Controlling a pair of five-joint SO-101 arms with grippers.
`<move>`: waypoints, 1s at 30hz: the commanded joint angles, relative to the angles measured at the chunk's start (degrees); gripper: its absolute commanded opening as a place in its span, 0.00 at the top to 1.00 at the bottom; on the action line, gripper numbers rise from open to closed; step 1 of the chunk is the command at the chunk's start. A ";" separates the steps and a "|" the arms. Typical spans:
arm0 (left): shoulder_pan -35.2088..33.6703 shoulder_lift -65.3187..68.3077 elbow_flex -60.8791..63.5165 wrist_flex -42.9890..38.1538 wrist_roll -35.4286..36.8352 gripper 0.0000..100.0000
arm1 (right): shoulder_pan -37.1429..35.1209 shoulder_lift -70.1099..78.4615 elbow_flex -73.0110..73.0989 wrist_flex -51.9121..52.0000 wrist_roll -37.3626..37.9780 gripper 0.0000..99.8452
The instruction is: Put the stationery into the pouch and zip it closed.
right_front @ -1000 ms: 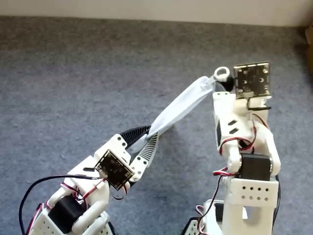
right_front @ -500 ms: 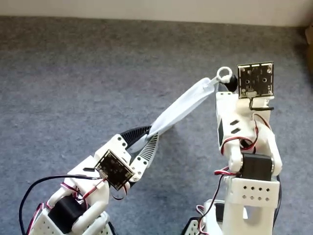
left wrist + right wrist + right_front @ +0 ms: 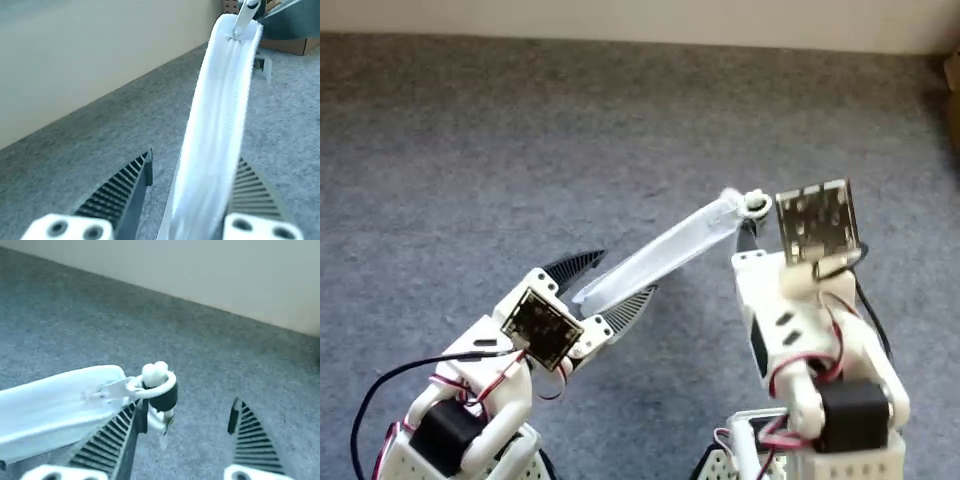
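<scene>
A white zip pouch point(image 3: 660, 255) hangs slanted in the air between the two arms. Its zip line looks shut in the left wrist view, running up the pouch point(image 3: 220, 110) to the pull point(image 3: 246, 12) at the far end. My left gripper point(image 3: 195, 157) is open, and the pouch's near end lies between its fingers, leaning on one of them. My right gripper point(image 3: 189, 404) is open too. The pull ring point(image 3: 152, 382), with a white bead, rests at the tip of one finger point(image 3: 127, 427). From above, the ring point(image 3: 755, 203) sits just left of the right wrist camera board.
Grey carpet point(image 3: 470, 150) covers the whole work surface, and a pale wall strip runs along its far edge. A cardboard box point(image 3: 952, 70) stands at the far right edge. Both arm bases crowd the near edge.
The left gripper's fingers have spread apart around the pouch. The right arm has pulled back toward the near side and left, and the pouch's far end has come down with it.
</scene>
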 commanded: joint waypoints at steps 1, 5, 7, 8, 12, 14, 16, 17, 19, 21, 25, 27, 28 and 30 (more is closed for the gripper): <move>-1.01 0.22 -6.73 2.90 -0.35 0.76 | -1.63 -2.59 -3.30 1.63 -0.26 0.76; -3.56 0.22 -8.22 2.90 -0.26 0.76 | -1.71 -2.95 -8.40 6.46 -0.18 0.76; -6.46 0.31 -8.40 2.37 -0.18 0.77 | -1.80 -2.86 -12.09 9.63 -0.18 0.76; -8.04 0.31 -8.22 1.23 -0.18 0.77 | -1.80 -2.86 -13.85 11.21 -0.35 0.76; -13.23 0.40 -8.13 -1.32 3.08 0.76 | -5.23 -3.12 -17.98 16.57 -0.53 0.76; -14.02 0.22 -9.10 -1.05 4.31 0.77 | -7.69 -3.12 -18.86 19.38 -0.53 0.76; -14.02 0.22 -12.26 0.53 4.75 0.77 | -8.48 -3.12 -18.86 21.49 -0.62 0.76; -14.02 0.22 -14.37 2.20 4.75 0.77 | -8.40 -3.12 -18.86 22.02 -0.62 0.76; -14.20 0.22 -19.56 6.07 4.75 0.77 | -8.40 -3.12 -18.51 22.64 -0.62 0.76; -14.29 0.22 -24.84 9.58 4.75 0.77 | -8.40 -3.12 -18.42 22.64 -0.62 0.76; -15.25 0.22 -30.46 14.86 4.75 0.78 | -8.31 -3.21 -15.96 25.80 -0.62 0.83; -18.42 -0.22 -30.55 15.82 4.48 0.83 | -8.31 -3.21 -15.69 27.30 -0.44 0.92; -20.09 -0.22 -30.46 15.91 4.48 0.87 | -8.31 -3.21 -15.69 28.09 -0.35 0.97; -22.90 -0.22 -30.46 16.00 4.31 0.95 | -8.04 -3.21 -15.25 29.32 -0.44 0.99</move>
